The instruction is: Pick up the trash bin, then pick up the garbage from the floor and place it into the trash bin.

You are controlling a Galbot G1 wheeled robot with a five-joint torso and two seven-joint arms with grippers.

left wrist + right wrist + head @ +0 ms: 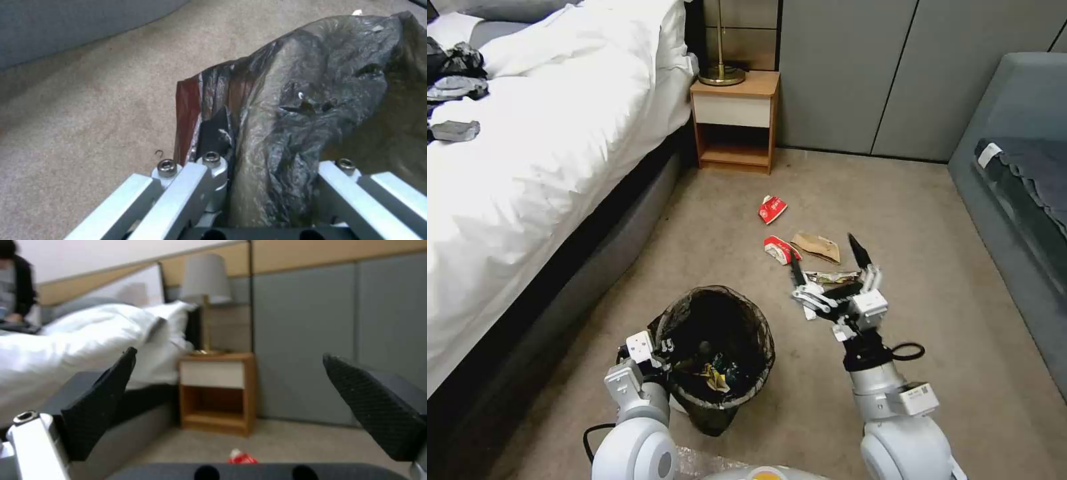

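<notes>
The trash bin [740, 320], lined with a dark crinkled bag, sits low at centre left with some litter inside. My left gripper [660, 347] is part open at its near-left rim; the left wrist view shows the bag [311, 100] between the fingers [209, 173]. My right gripper [827, 261] hangs open above the floor to the bin's right, its black pads [102, 400] spread wide. The garbage lies beyond and below it: a red packet [772, 209], a red-and-white packet [780, 250], a brown paper bag [817, 247] and a flat wrapper [834, 276]. In the right wrist view, the red packet [242, 458] lies ahead.
A bed with white bedding [540, 133] runs along the left, dark clothes on it. A wooden nightstand [737, 120] with a lamp stands at the back wall. A grey sofa [1014, 200] lines the right side. Carpet lies open between them.
</notes>
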